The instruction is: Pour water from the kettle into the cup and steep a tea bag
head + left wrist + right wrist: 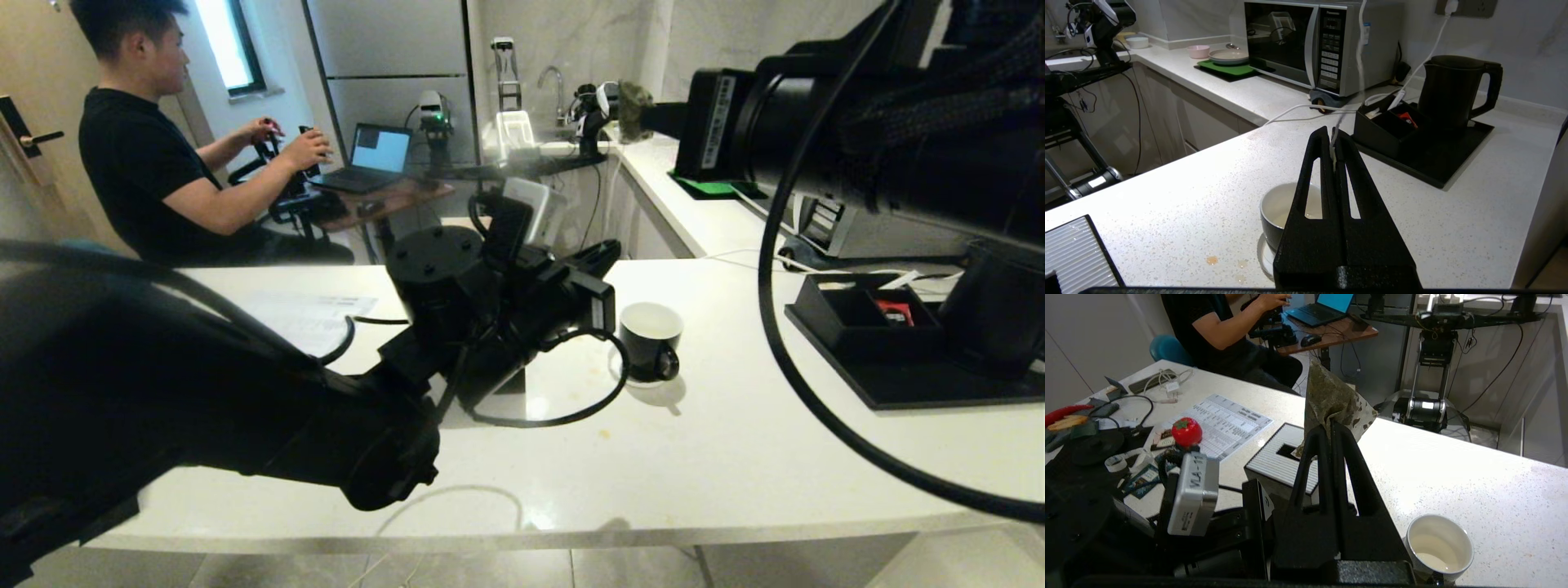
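My left gripper (pixel 1333 141) hangs over the glossy black cup (pixel 1278 212), jaws pressed on a thin white string (pixel 1359 61). My right gripper (pixel 1327 430) sits higher — pinching a greenish-brown mesh tea bag (pixel 1333 398).

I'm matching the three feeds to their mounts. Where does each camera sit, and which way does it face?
Head view: on the head, looking down over the counter at the cup; both arms fill the foreground.
Left wrist view: behind the left end effector, shut on a string, facing the kettle and microwave.
Right wrist view: behind the right end effector, shut on the tea bag, facing the seated person.
Shared: all three show the cup.
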`<state>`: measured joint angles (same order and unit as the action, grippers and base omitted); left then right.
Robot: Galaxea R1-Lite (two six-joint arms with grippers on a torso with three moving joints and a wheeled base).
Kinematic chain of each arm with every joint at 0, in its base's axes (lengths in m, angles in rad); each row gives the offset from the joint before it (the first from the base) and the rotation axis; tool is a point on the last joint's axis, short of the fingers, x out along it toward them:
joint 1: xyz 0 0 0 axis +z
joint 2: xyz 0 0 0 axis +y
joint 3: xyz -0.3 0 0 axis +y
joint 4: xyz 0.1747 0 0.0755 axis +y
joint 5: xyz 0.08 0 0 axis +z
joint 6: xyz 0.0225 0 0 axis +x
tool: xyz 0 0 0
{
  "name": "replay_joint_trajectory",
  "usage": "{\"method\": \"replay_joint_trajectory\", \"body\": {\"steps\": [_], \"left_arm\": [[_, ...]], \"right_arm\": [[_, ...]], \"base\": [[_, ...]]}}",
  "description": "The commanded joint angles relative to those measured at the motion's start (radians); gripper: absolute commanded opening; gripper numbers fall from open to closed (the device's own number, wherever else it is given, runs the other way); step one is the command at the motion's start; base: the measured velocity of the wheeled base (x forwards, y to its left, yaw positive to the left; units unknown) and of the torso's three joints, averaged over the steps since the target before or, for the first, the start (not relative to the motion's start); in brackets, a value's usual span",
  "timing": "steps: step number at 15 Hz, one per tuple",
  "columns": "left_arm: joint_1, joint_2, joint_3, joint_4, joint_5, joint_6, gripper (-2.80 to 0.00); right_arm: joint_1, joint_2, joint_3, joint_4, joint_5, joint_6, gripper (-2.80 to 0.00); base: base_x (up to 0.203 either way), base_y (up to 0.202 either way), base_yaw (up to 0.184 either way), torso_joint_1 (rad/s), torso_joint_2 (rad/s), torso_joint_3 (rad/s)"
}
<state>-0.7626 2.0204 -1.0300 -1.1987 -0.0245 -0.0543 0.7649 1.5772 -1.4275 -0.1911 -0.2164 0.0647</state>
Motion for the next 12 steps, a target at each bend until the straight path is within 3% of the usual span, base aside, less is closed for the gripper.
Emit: {"method": "replay_joint_trajectory", "body": {"steps": [1, 12], "left_arm": [[0.0, -0.006, -0.001, -0.007, 0.0, -0.001, -2.8], [-0.02, -0.055, 0.042, -0.007, 0.001, -0.001, -2.8]], "right_arm": [[-0.001, -0.013, 0.019, -0.002, -0.001, 0.001, -2.8], [-0.024, 0.014, 0.109, -0.1, -0.003, 0.033, -2.8]], "base": [[0.0, 0.0, 0.0, 0.0, 0.0, 0.0], [0.0, 0.0, 0.0, 0.0, 0.0, 0.0]]}}
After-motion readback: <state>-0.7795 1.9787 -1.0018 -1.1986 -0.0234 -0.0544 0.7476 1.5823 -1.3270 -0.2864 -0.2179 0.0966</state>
